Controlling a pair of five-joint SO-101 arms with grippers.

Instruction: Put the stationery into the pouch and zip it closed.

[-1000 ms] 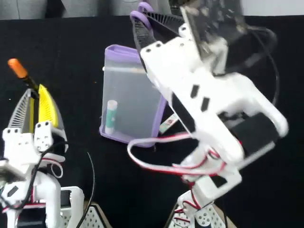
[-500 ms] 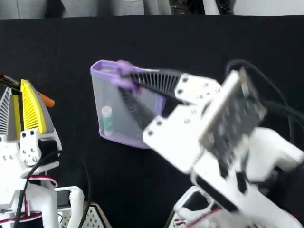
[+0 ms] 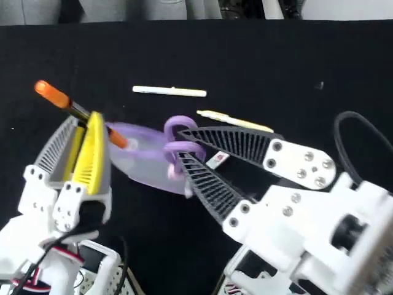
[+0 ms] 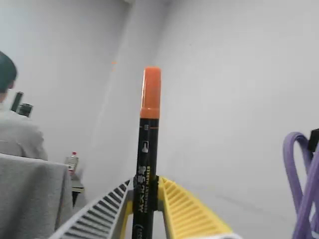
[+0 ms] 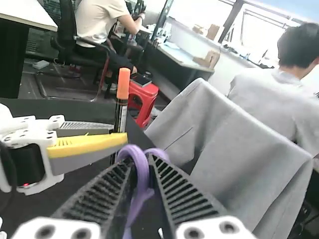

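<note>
High view: at lower left, the left pincer (image 3: pixel 86 118) clamps an orange-capped marker (image 3: pixel 67 106), whose lower end overlaps the pouch (image 3: pixel 141 161) in this view at centre frame. The right pincer (image 3: pixel 178 146) pinches the pouch's purple strap, holding it up. Insertion has yet to begin. Next, the marker must drop inside, then the white pen (image 3: pixel 169 91) and pale yellow pen (image 3: pixel 236 121) farther up the desk (image 3: pixel 295 74) need fetching.
</note>
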